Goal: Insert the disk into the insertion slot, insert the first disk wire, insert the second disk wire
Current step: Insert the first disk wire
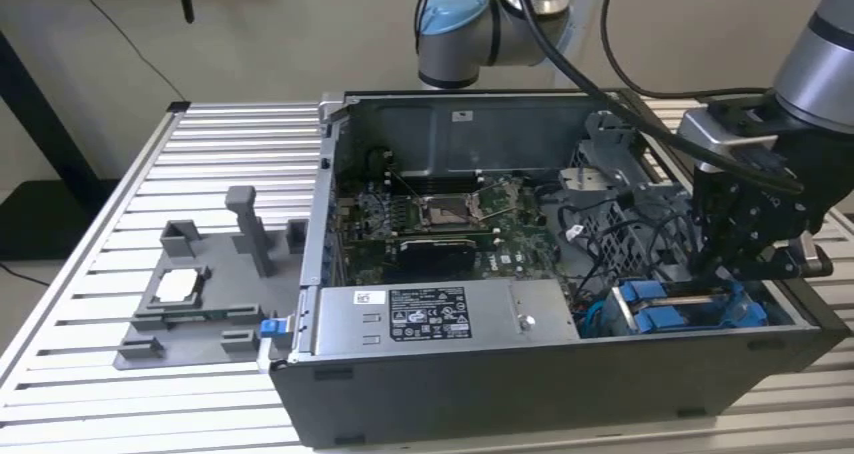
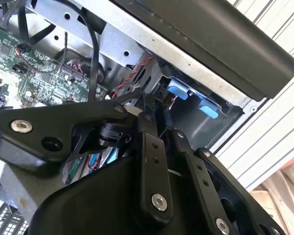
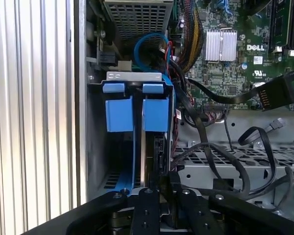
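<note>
The disk stands on edge in its blue carrier, partly down inside the insertion slot, between the cage's two blue tabs. My gripper sits beside the disk, at the cage's motherboard side, and looks shut. In the exterior view the gripper reaches down into the open computer case at the blue-fitted drive cage in the corner at that view's right. The fingertips meet close together near the blue fittings. A loose black wire with a flat connector hangs over the motherboard beside the cage.
A grey labelled power-supply box fills the case front, with the motherboard behind it. Black cable loops and a blue cable crowd the cage. A grey fixture tray lies on the slatted table.
</note>
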Robot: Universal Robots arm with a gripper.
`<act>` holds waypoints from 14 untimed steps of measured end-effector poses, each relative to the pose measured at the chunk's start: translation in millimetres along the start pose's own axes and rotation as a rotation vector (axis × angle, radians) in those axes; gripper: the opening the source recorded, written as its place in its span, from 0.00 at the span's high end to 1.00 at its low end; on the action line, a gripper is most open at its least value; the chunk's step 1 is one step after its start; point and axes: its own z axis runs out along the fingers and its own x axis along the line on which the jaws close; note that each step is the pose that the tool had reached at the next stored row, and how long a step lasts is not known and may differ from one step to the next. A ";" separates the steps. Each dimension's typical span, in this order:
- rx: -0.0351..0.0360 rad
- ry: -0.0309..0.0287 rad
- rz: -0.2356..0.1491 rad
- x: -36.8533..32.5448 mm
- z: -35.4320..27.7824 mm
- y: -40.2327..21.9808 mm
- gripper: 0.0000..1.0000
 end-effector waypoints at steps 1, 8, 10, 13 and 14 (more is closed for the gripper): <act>-0.0002 -0.0003 0.000 0.1 0.2 -0.1 0.79; -0.0039 -0.0005 0.001 0.1 -12.7 -0.4 0.73; -0.0039 -0.0005 0.001 0.1 -16.4 -0.5 0.73; -0.0039 -0.0005 0.001 0.1 -20.5 -0.6 0.73; -0.0039 -0.0005 0.001 0.0 -22.3 -0.6 0.73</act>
